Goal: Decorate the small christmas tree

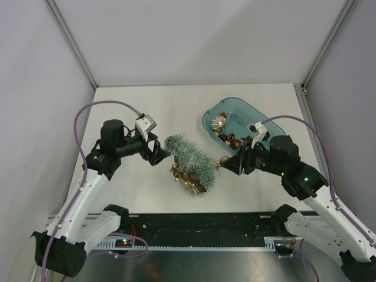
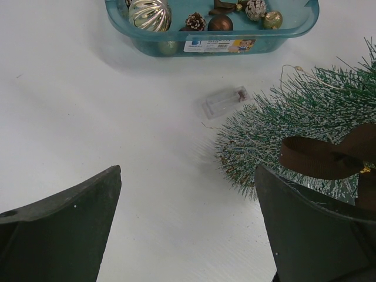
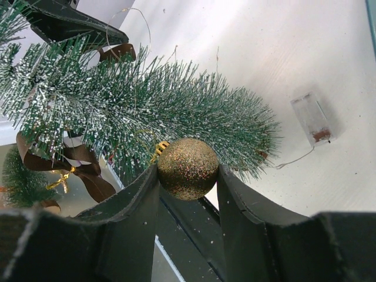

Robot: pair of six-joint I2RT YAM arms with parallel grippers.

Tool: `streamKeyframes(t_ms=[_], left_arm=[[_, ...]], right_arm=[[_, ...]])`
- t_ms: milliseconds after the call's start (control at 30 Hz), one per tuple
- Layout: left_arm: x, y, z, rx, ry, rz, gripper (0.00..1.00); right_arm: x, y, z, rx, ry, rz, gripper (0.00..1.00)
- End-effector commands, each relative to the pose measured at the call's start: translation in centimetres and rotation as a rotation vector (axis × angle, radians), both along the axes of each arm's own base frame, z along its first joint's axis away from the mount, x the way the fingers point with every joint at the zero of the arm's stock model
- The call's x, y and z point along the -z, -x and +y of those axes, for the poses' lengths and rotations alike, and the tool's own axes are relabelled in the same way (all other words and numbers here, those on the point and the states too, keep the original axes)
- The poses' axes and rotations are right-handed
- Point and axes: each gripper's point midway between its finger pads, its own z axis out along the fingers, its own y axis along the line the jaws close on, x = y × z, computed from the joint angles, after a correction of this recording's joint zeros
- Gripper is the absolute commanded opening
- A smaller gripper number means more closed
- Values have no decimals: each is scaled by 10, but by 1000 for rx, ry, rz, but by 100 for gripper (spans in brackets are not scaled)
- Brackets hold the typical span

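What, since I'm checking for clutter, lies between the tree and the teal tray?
A small clear plastic box lies between the tree and the teal tray, shown in the left wrist view.

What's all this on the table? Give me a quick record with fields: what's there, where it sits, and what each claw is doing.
Tree: small christmas tree, frosted, apparently lying on its side mid-table, with brown ribbon bows on it
Left gripper: open, empty, beside the tree
Right gripper: shut on a gold glitter ball, held close to the branches
Ornament store: teal tray behind the tree, holding more baubles
Loose item: small clear plastic box on the table near the tree
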Motion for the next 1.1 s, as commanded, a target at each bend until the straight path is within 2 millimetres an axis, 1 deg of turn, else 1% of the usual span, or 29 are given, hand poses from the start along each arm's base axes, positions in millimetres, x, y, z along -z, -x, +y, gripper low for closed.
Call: streamKeyframes(t_ms=[0,433,600,967,1067], left_arm=[[-19,-2,-3,22,30,-55,100],[-19,-1,-4,26,41,-60,100],[-20,0,-5,34,48,-63,100],[-21,2,-5,34,55,-67,100],[-21,2,-5,32,55,-69,100]], right_arm=[[-16,-4,5,-12,-42,-57,37],[-27,-11,18,-46,-80,-80,36],[-32,-13,19,-46,-87,-95,36],[-35,-26,25,-51,-71,-122,35],[-40,-28,27,-55,-77,-134,35]])
